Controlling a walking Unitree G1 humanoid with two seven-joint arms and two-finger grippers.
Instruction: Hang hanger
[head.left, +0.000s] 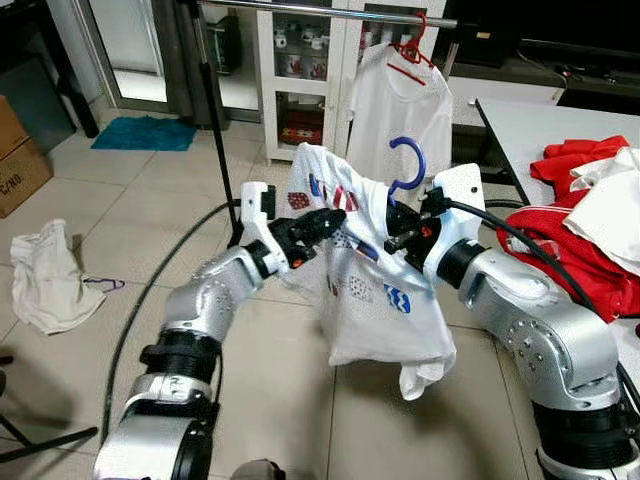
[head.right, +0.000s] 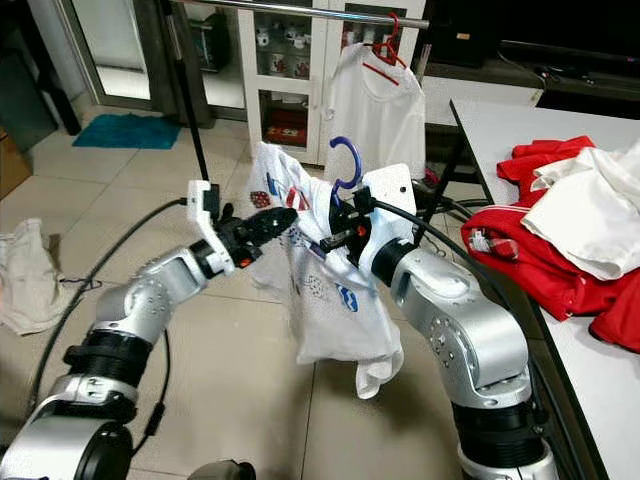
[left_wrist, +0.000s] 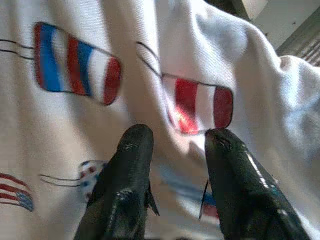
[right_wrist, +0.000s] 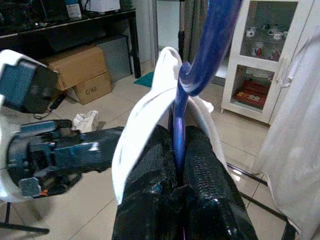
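Lifting looked the next need — the right gripper (right_wrist: 177, 165) had its jaws clamped on the blue hanger (head.left: 406, 165) neck, so its hook should rise to the rail (head.left: 330, 12). The left gripper (head.left: 325, 226), jaws parted, pressed the patterned shirt (head.left: 365, 290) draped on the hanger. Counted: three hangers — one red (head.left: 410, 55), already hung — two grippers, one rail.

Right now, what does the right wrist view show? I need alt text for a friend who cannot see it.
The right gripper is shut on the stem of a blue plastic hanger with a white printed T-shirt draped over it. Beside it is the left gripper, with cardboard boxes on the tiled floor behind.
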